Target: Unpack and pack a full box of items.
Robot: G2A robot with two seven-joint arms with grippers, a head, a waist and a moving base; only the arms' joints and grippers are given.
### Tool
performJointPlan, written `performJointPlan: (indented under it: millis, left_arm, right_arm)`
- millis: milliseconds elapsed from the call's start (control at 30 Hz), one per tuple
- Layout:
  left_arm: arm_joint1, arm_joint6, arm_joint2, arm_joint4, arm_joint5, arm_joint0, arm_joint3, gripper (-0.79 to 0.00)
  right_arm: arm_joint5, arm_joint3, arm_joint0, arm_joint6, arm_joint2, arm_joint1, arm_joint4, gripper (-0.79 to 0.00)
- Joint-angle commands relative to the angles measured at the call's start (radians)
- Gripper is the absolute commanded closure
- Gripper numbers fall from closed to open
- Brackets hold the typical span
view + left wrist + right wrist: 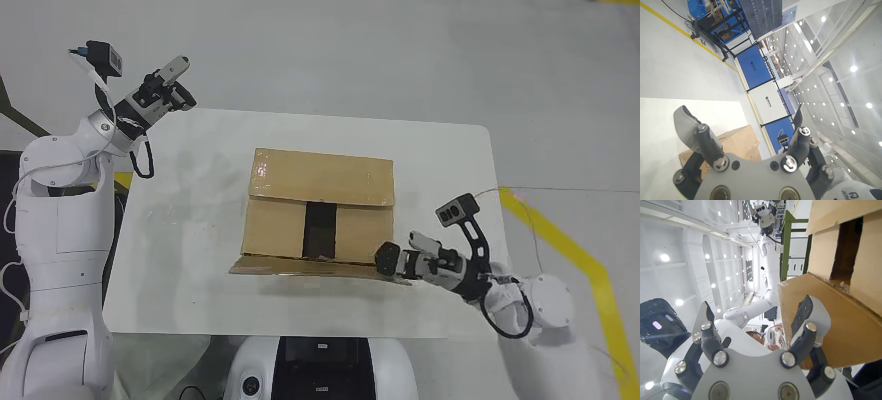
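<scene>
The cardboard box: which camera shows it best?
The top view: the whole cardboard box shows from above, flaps and dark middle gap included. The left wrist view catches one corner; the right wrist view, one flap and the gap close up.

Top camera looks straight down at the box on the surface. Left wrist camera sees the box from well apart, tilted upward; right wrist camera sits close beside its front flap.
</scene>
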Motion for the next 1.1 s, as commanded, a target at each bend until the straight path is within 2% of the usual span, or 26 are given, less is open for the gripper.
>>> performJointPlan:
  millis: [0,333,633,1067]
  left_arm:
    - [0.000,0.000,0.000,0.000,0.000,0.000,0.000,-0.785]
    - [0.000,0.000,0.000,0.000,0.000,0.000,0.000,-0.785]
    - [0.000,0.000,0.000,0.000,0.000,0.000,0.000,-0.785]
    - [0.000,0.000,0.000,0.000,0.000,0.000,0.000,-0.785]
  right_arm:
    - [0.008,-0.024,-0.006,0.016,-0.012,0.003,-0.026,-0.785]
    - [0.052,-0.089,-0.010,0.049,-0.080,0.019,-0.169,-0.785]
    - [0.096,-0.068,0.032,0.069,-0.184,0.028,-0.282,-0.785]
    - [0.150,-0.025,0.108,0.007,-0.334,0.033,-0.472,-0.785]
